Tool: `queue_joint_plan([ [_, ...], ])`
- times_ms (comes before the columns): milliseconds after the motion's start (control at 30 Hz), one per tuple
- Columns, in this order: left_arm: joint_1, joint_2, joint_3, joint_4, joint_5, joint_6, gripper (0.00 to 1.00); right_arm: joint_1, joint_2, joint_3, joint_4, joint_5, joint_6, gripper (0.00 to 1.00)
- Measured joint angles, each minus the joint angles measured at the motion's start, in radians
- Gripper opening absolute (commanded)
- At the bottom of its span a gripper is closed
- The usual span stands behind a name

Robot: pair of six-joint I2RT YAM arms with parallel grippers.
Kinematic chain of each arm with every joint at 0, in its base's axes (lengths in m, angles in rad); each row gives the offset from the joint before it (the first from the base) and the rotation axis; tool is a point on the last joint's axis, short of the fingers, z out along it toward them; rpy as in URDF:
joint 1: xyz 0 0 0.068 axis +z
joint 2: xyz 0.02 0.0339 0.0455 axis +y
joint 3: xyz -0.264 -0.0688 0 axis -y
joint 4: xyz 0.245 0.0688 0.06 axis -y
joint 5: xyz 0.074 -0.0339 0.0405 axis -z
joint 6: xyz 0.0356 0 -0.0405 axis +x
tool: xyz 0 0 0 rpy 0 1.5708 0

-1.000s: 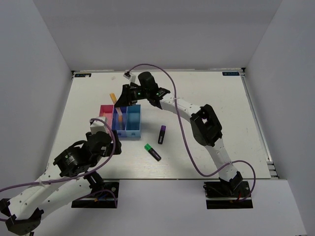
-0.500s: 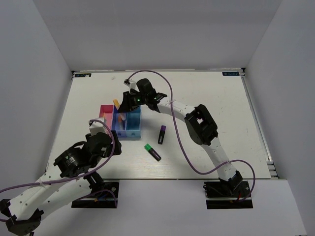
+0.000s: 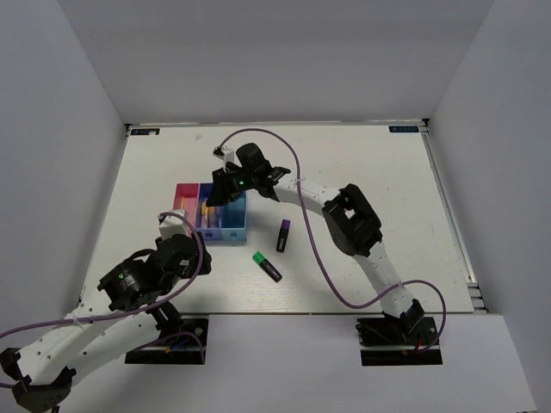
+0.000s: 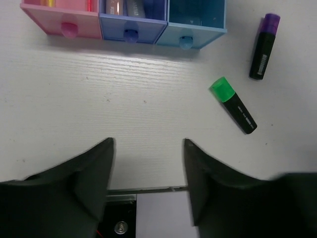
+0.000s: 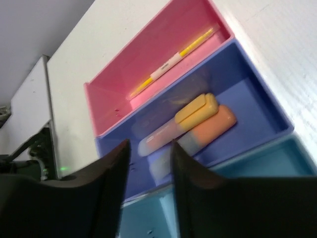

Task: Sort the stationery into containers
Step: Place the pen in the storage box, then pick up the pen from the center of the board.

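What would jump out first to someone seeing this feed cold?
The bright row of three joined bins left of centre, with the right claw open over a yellow and an orange highlighter lying in the dark blue middle bin and a yellow pen in the pink bin. Then the green highlighter and purple highlighter loose on the white table, right of the bins.

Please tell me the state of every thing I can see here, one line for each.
Pink bin: holds the yellow pen.
Dark blue bin: holds a yellow and an orange highlighter, lying side by side.
Light blue bin: nothing seen inside.
Green highlighter: capped, lying on the table.
Purple highlighter: capped, lying on the table.
Left gripper: open, empty.
Right gripper: open, over the dark blue bin.
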Motion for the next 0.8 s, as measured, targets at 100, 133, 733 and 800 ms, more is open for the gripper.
queue_joint_plan([
  [100,0.001,0.023,0.0,0.023,0.023,0.006,0.29,-0.005,-0.06,-0.018,-0.074,0.008,-0.063,0.0],
  [133,0.001,0.039,0.0,0.033,0.033,0.013,0.11,-0.007,-0.093,-0.02,-0.119,0.018,-0.09,0.0],
  [733,-0.216,0.814,0.211,0.18,0.099,-0.215,0.75,-0.374,-0.821,-0.813,-0.565,0.388,-0.353,0.0],
  [800,-0.215,0.84,0.211,0.182,0.092,-0.268,0.77,-0.433,-0.873,-0.925,-0.596,0.386,-0.354,0.0],
])
